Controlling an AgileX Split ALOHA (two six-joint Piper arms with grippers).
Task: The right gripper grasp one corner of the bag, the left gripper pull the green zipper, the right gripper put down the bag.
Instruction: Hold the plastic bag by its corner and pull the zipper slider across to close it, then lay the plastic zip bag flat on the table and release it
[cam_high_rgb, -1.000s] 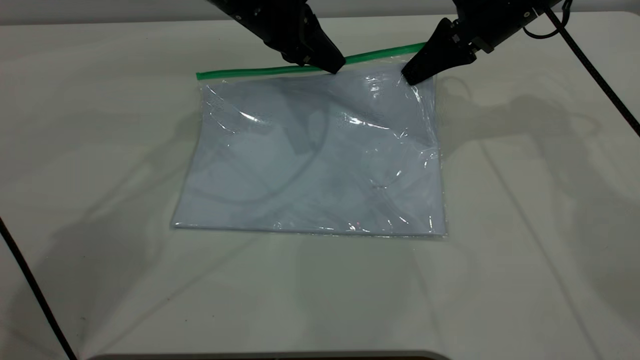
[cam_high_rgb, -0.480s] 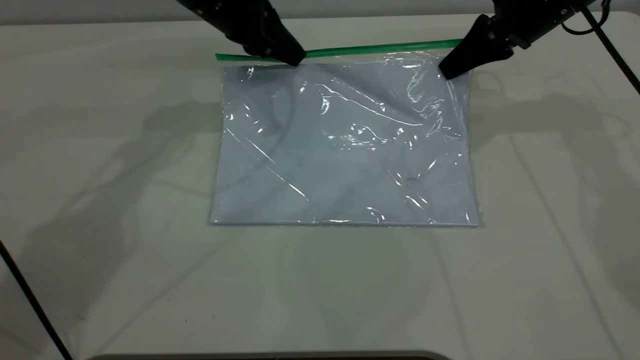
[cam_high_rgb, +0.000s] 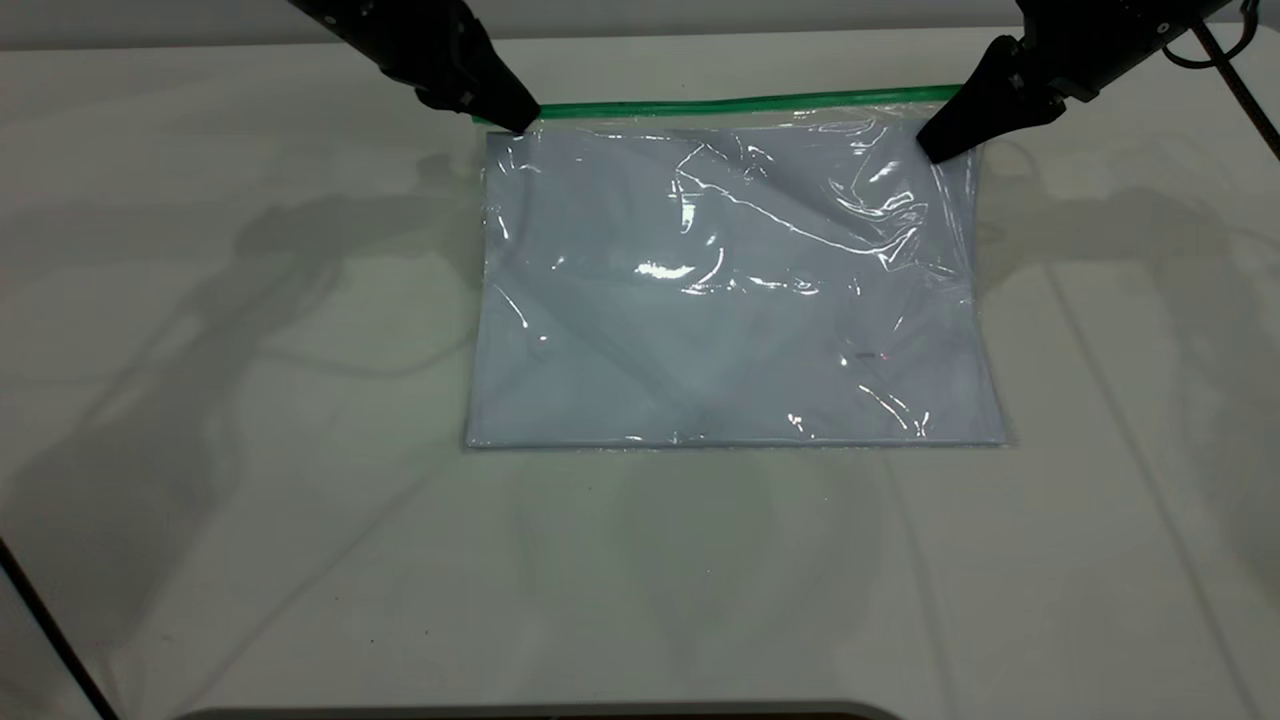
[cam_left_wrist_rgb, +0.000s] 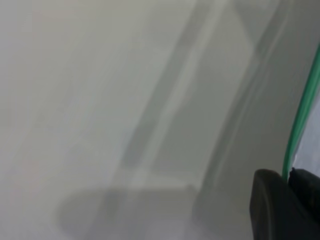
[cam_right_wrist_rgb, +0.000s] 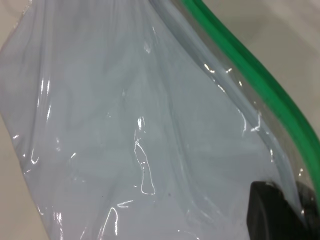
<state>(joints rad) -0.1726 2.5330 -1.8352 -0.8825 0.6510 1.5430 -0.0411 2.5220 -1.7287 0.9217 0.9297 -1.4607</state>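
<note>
The bag is held with its zipper edge up off the table, well toward the far edge, with white sheets visible through its clear film and the green zipper running along its far long edge. The film is wrinkled and glossy, most of all near the right end, where it rises in folds toward the corner. The right gripper pinches the bag at this corner, just inside the zipper; in the right wrist view its dark fingertip presses on the film beside the green strip. The left gripper sits at the opposite end of the zipper, and in the left wrist view the green strip runs down into the narrow gap between its fingertips, so it appears closed on the zipper there; the slider itself is not discernible. Handling judgement: the bag is light, thin and limp, stiffened only by the sheets inside, and the slick film will slip or stretch under a weak pinch. The firmest hold is the thicker zipper band at a corner. With the left gripper already at the zipper's end, the pull looks finished or nearly so, leaving the set-down.
</note>
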